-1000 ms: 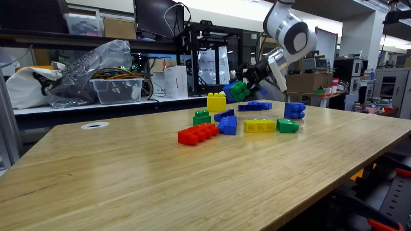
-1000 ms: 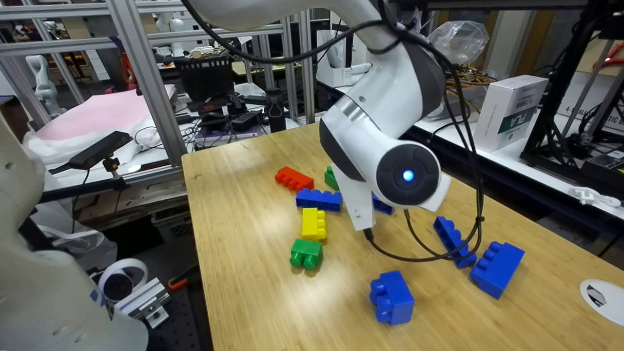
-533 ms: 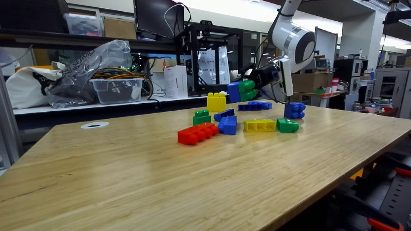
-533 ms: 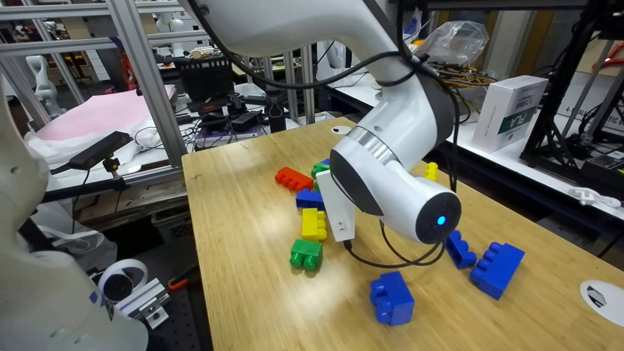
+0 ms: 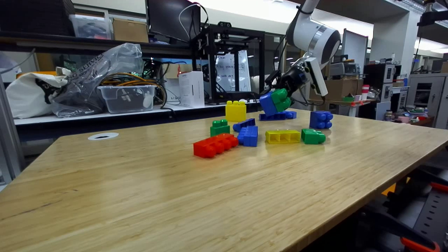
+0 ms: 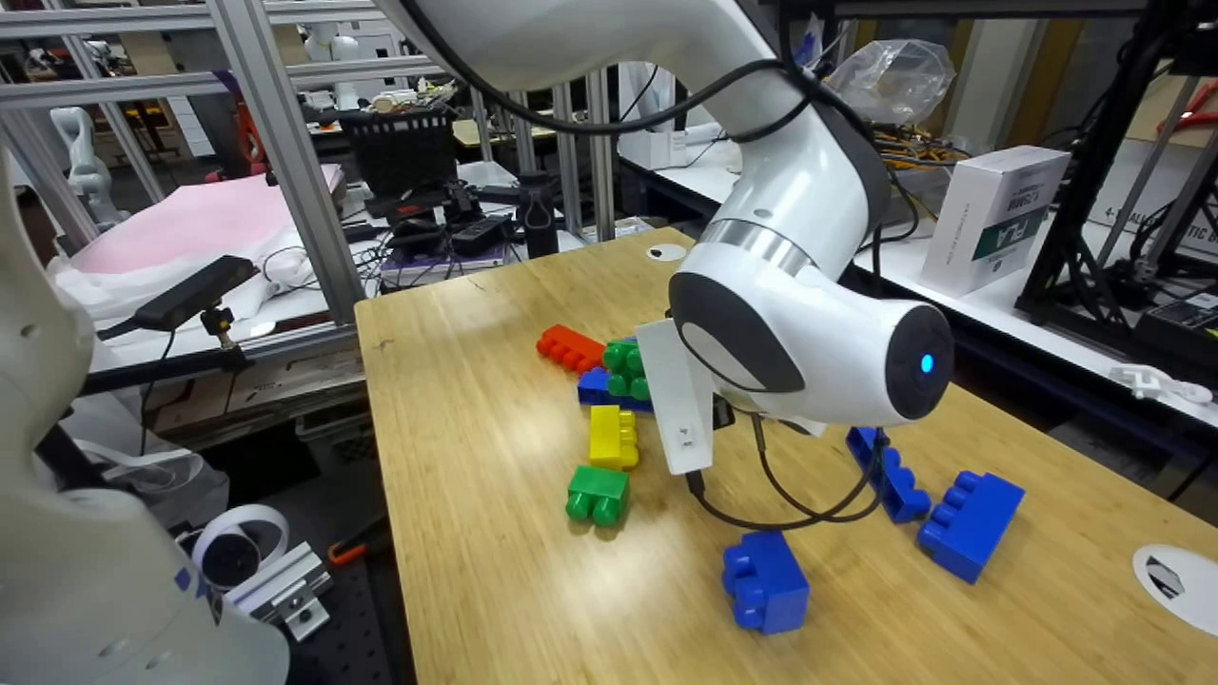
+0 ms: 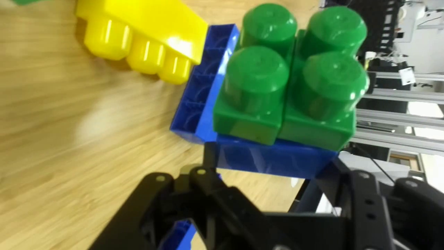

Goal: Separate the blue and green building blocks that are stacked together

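Observation:
The blue block [image 5: 267,104] and the green block [image 5: 281,100] are joined, tilted and held in the air above the table. In the wrist view the green block [image 7: 256,86] sits on the blue block [image 7: 270,158], with its studs up and a seam down its middle. My gripper [image 7: 274,163] is shut on the blue block, one finger on each side. In an exterior view the gripper [image 5: 274,85] shows dark behind the pair. In an exterior view green studs [image 6: 625,366] show beside the arm, which mostly hides the gripper and the blue block.
Loose on the table [image 5: 157,189] lie a red brick [image 5: 215,145], a yellow brick [image 5: 282,137], a small green brick [image 5: 312,137] and several blue bricks, one at the side [image 6: 766,582]. A yellow brick [image 5: 236,111] stands upright farther back. A loose blue brick [image 7: 197,83] lies below the held pair.
The arm has turned its wrist and carried the joined pair to the right in an exterior view, now tilted. The blue and green blocks stay together. The loose bricks have not moved.

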`<state>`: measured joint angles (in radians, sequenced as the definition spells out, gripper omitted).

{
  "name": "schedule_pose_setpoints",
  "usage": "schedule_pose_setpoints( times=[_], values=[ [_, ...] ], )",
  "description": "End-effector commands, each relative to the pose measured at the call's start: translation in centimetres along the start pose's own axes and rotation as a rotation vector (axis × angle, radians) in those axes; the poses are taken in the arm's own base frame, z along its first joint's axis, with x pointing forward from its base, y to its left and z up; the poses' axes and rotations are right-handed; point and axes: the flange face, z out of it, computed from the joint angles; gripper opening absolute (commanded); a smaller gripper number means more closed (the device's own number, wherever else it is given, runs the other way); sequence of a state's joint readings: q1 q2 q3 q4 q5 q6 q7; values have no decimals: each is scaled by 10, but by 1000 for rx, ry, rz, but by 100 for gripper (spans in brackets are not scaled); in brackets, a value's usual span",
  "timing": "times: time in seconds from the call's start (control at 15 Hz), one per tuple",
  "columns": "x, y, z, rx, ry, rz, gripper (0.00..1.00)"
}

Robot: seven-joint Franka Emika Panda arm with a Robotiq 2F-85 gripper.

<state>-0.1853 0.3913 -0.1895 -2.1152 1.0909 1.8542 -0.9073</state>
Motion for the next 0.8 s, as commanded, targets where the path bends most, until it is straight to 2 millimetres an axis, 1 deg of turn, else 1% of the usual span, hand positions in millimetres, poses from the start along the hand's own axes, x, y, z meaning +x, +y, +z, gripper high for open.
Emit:
schedule_pose_setpoints(
  times=[0.0,0.33,0.53,0.73],
  values=[
    [10,7,-3,-114,47,1,45],
    [16,20,7,-200,94,-12,45],
    [17,24,13,-231,103,-17,45],
    [19,23,16,-256,112,-24,45]
  ],
)
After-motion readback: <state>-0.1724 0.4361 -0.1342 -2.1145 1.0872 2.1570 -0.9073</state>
